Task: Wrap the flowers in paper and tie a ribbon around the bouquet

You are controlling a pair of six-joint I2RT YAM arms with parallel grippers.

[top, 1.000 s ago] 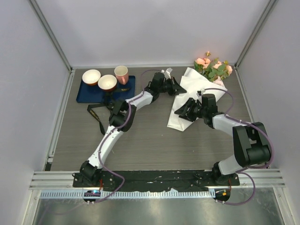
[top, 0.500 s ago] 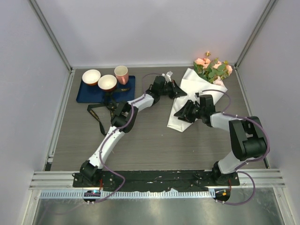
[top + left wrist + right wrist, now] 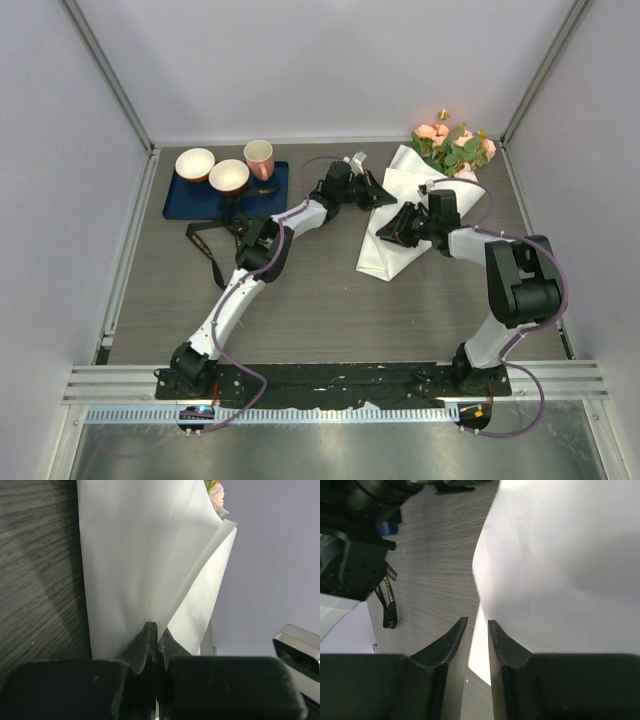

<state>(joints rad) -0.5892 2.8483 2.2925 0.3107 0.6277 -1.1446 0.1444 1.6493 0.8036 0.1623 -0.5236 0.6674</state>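
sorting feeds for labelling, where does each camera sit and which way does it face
top external: above and behind the arms, looking down on the table; left arm and right arm show.
left wrist: on its arm, looking along jaws shut on the paper, toward the flowers.
right wrist: on its arm, looking past parted jaws at the paper's edge and ribbon.
shared: all show the paper.

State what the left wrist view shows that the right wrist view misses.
Left only: a pale pink rose; the left gripper shut on the large thin white paper sheet. Right only: a narrow black ribbon with gold lettering lying on the grey wood-grain table; the right gripper, jaws slightly apart. Both: that sheet and that table.
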